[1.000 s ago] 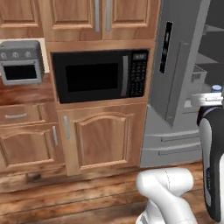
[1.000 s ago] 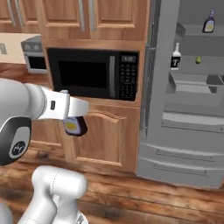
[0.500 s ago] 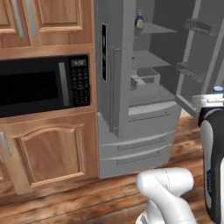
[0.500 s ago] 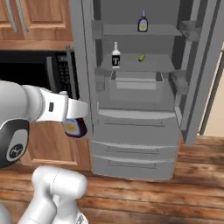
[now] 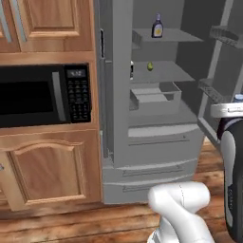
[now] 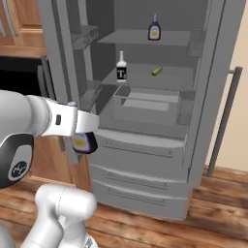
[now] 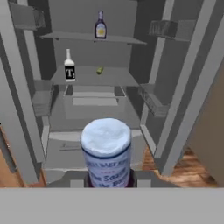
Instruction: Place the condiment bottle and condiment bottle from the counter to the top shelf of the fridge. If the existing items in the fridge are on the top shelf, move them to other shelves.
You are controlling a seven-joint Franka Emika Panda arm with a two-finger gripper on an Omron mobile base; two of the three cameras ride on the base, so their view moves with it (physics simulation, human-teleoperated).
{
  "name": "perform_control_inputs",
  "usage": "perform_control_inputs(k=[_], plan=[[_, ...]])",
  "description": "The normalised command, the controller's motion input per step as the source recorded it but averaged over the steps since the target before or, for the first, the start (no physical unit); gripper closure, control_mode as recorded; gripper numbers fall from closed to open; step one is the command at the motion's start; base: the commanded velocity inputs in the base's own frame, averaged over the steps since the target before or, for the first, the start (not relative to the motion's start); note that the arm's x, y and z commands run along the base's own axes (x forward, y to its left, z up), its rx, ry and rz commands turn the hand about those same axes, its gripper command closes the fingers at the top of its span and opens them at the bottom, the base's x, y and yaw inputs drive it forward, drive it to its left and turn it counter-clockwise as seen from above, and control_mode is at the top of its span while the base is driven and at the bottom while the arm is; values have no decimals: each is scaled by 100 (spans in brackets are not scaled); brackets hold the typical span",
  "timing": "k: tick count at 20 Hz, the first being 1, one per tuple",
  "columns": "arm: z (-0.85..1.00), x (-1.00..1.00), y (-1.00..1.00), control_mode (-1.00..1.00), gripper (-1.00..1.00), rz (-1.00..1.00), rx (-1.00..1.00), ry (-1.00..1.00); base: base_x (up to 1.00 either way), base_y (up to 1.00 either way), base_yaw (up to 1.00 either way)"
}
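Holding a condiment bottle before the open fridge

Gripping the second condiment bottle in my claw, I have it closed round the bottle's body; the pale cap faces the hand camera, and in the right base view the dark purple body hangs just under my wrist. Ahead, the fridge stands open. On its top shelf the other condiment bottle stands upright. One shelf below sit the black "T" container, upright at the left, and the small green fruit, apart to its right.
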Motion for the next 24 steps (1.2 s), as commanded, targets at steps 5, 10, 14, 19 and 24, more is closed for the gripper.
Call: perform_control_inputs(k=[5, 10, 14, 19, 24], plan=[[0, 0, 0, 100, 100, 0, 0, 0, 47, -2, 39], [0, 0, 0, 100, 100, 0, 0, 0, 74, -26, 24], [0, 0, 0, 100, 100, 0, 0, 0, 56, -50, 11], [0, 0, 0, 100, 100, 0, 0, 0, 30, -57, 5], [0, 0, 0, 100, 100, 0, 0, 0, 45, -41, 2]])
